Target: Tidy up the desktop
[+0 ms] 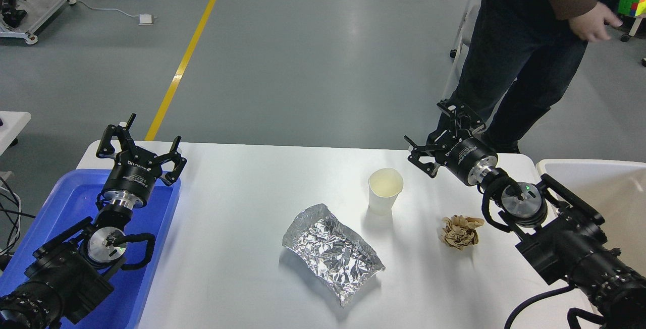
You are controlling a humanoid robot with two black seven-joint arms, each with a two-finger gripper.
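The white desktop (pixel 242 208) holds a crumpled silver foil bag (pixel 330 251) in the middle, a white paper cup (pixel 385 190) standing upright behind it, and a crumpled brown paper ball (pixel 460 231) to the right. My left gripper (pixel 139 140) hangs open over the far end of the blue tray, holding nothing. Near the desktop's far right edge my right gripper (pixel 438 136) is open and empty, above and behind the paper ball.
A blue plastic tray (pixel 75 203) sits at the desktop's left end under my left arm. A cream-white tub (pixel 605 182) stands at the right edge. A person (pixel 525 41) in dark clothes stands just beyond the far right corner.
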